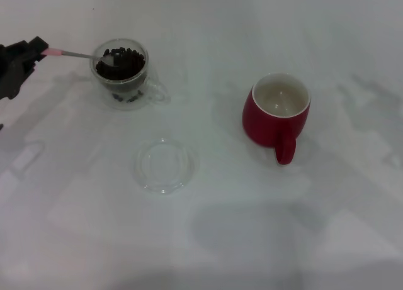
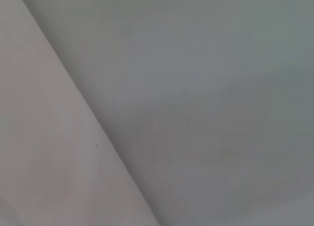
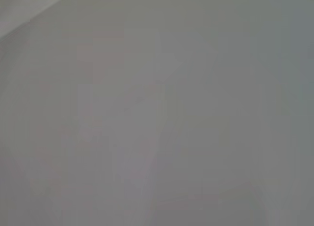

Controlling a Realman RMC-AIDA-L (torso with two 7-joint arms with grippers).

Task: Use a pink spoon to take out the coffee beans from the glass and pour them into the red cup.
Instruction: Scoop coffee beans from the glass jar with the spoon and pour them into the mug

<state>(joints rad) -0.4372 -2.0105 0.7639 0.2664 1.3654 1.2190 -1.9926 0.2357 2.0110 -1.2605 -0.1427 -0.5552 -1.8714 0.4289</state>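
At the desk's far left edge, the black left gripper [image 1: 39, 51] is clenched on the pale pink handle of the metal-bowled pink spoon [image 1: 80, 55], its bowl resting on the dark brown coffee beans [image 1: 121, 61] inside the small clear double-walled glass [image 1: 123, 74]; the rounded red cup [image 1: 278, 113] stands well apart toward the right, a flat clear round glass dish [image 1: 164, 165] between them, nearer the front edge

You see the head view brightly and evenly lit, the white tabletop [image 1: 208, 239] nearly washed out, with only faint, soft grey shadows across it. The red cup [image 1: 277, 114] and glass [image 1: 123, 76] appear slightly soft. Both wrist views give you only featureless, unfocused grey, crossed by a diagonal tonal edge.
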